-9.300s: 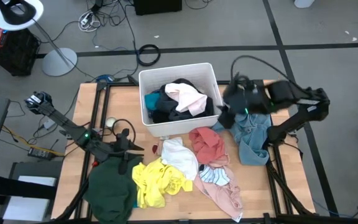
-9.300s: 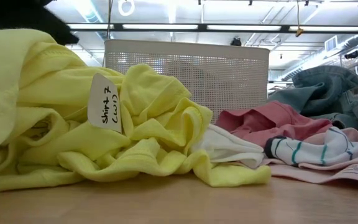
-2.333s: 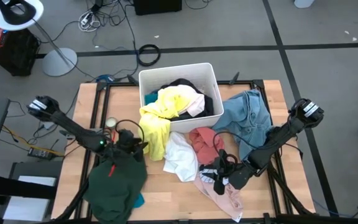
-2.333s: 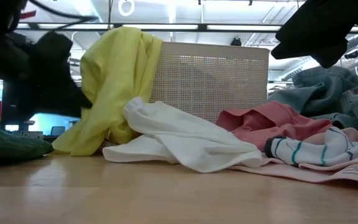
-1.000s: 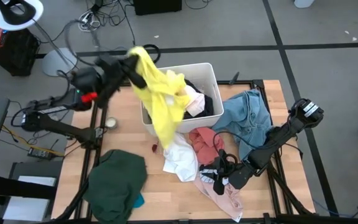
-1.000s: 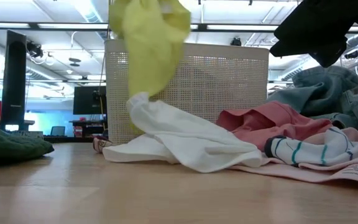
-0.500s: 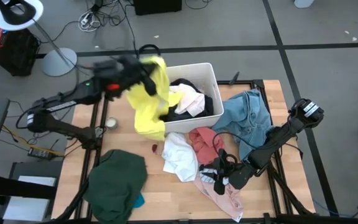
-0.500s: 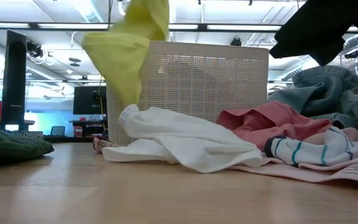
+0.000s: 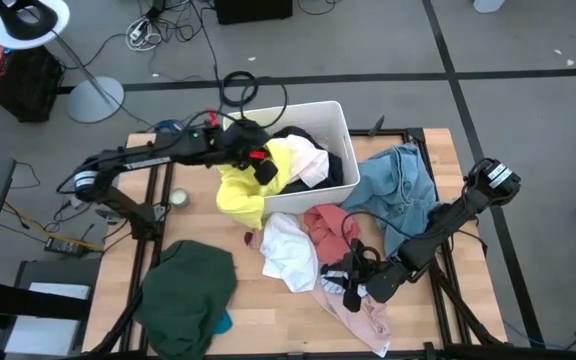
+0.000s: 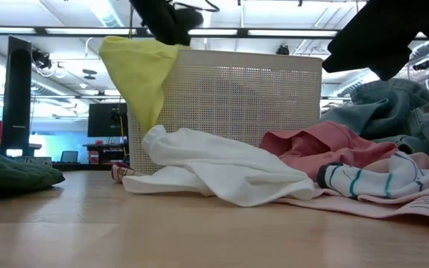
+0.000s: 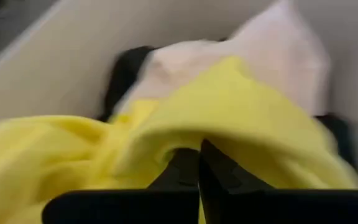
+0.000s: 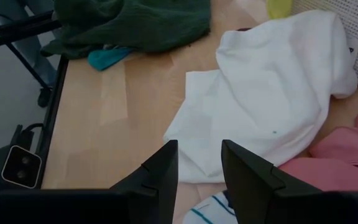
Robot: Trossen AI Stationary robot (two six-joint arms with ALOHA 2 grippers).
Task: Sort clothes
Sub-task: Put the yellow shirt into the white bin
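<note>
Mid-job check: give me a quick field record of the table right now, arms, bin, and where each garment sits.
left gripper: over the white bin's left side, fingers together in the yellow garment
right gripper: open, low over the striped and pink clothes at the table's front right
white bin: back centre, holds dark and pale pink clothes
yellow garment: draped over the bin's left front corner, half in, half out
white garment: on the table in front of the bin
dark green garment: front left
denim garment: right of the bin
</note>
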